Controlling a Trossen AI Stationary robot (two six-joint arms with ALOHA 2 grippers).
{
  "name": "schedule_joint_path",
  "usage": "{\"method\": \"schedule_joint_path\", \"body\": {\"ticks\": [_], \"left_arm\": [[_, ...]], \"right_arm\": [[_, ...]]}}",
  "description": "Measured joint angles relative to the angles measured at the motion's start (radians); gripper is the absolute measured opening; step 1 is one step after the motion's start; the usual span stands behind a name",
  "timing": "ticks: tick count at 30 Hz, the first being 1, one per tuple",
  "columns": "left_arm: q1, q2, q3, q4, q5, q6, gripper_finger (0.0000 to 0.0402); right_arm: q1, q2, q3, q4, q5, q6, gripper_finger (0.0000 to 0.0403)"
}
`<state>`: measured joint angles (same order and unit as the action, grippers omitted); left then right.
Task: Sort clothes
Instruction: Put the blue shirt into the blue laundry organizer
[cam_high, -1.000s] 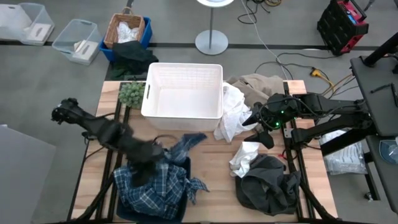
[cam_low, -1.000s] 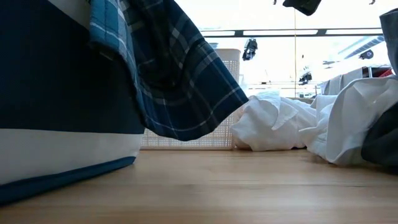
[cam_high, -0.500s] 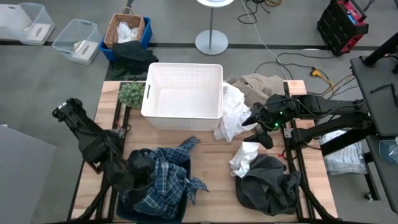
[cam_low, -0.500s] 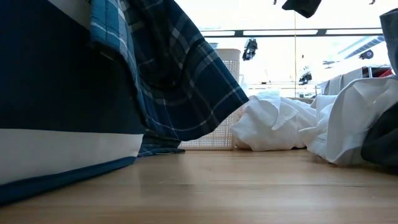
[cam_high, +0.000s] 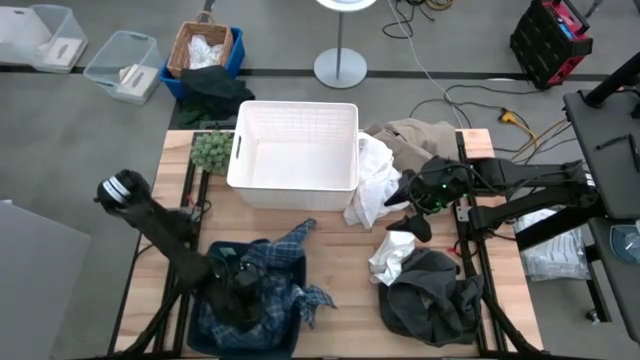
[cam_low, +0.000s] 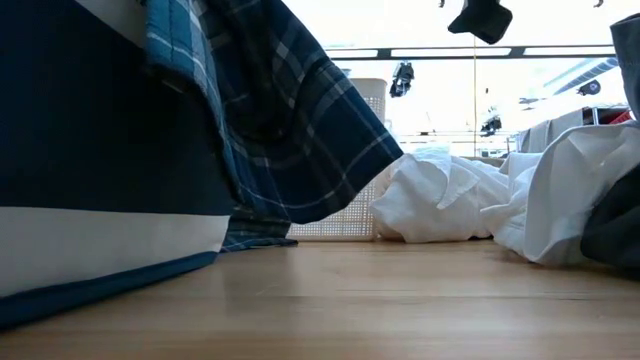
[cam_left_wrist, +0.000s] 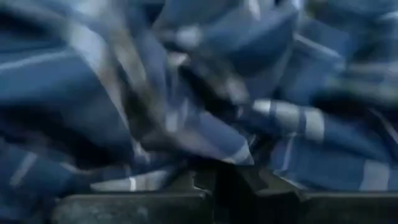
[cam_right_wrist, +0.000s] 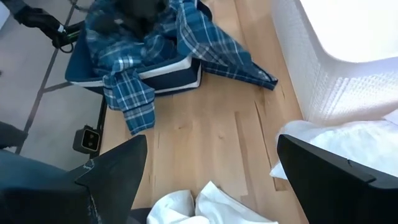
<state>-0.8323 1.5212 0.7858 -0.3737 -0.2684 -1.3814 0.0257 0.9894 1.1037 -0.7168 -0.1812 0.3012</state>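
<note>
Left gripper (cam_high: 238, 290) buried in plaid shirt (cam_high: 262, 290) spilling over navy bin (cam_right_wrist: 163, 78) edge; fingers shut. Right gripper (cam_high: 412, 208) wide open, empty, above white cloth (cam_high: 394, 253); bare table (cam_high: 335, 270) between.

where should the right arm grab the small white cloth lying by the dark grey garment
Pinch the raised crumpled fold at the top of the small white cloth, coming straight down from above. It lies bunched on the table, with the dark grey garment against its near side. The right end effector hovers open nearby.
</note>
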Motion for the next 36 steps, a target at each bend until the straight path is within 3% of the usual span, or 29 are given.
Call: {"method": "schedule_joint_path", "body": {"ticks": [4, 8, 12, 16, 19, 23, 26, 28, 32, 36], "left_arm": [[0.007, 0.104, -0.037, 0.070, 0.062, -0.031, 0.0000], [0.008, 0.147, 0.024, 0.028, 0.084, 0.001, 0.0000], [0.006, 0.120, 0.158, -0.144, 0.112, 0.112, 0.0000], [0.002, 0.090, 0.348, -0.452, 0.109, 0.132, 0.0000], [0.001, 0.083, 0.471, -0.639, 0.012, 0.166, 0.0000], [0.015, 0.070, 0.581, -0.773, -0.217, 0.196, 0.0013], [0.057, 0.043, 0.595, -0.779, -0.389, 0.195, 0.0035], [0.102, 0.007, 0.581, -0.765, -0.423, 0.196, 0.0056], [0.187, -0.069, 0.489, -0.619, -0.401, 0.296, 0.0101], [0.251, -0.162, 0.320, -0.390, -0.273, 0.393, 0.0135]], "right_arm": [[0.000, 0.002, -0.015, -0.001, 0.000, 0.006, 0.0354], [0.000, 0.002, -0.017, 0.000, 0.000, 0.016, 0.0354], [0.000, 0.002, -0.017, 0.001, 0.000, 0.026, 0.0354], [0.000, 0.002, -0.017, 0.001, 0.000, 0.026, 0.0354], [0.000, 0.002, -0.017, 0.001, 0.000, 0.024, 0.0354], [0.000, 0.002, -0.017, 0.001, -0.001, 0.015, 0.0354], [0.000, 0.002, -0.017, 0.001, 0.000, 0.005, 0.0354], [0.000, 0.002, -0.017, 0.001, -0.001, 0.002, 0.0354], [0.000, 0.002, -0.017, 0.001, -0.001, 0.002, 0.0354], [0.000, 0.002, -0.017, 0.001, -0.028, 0.002, 0.0354]]}}
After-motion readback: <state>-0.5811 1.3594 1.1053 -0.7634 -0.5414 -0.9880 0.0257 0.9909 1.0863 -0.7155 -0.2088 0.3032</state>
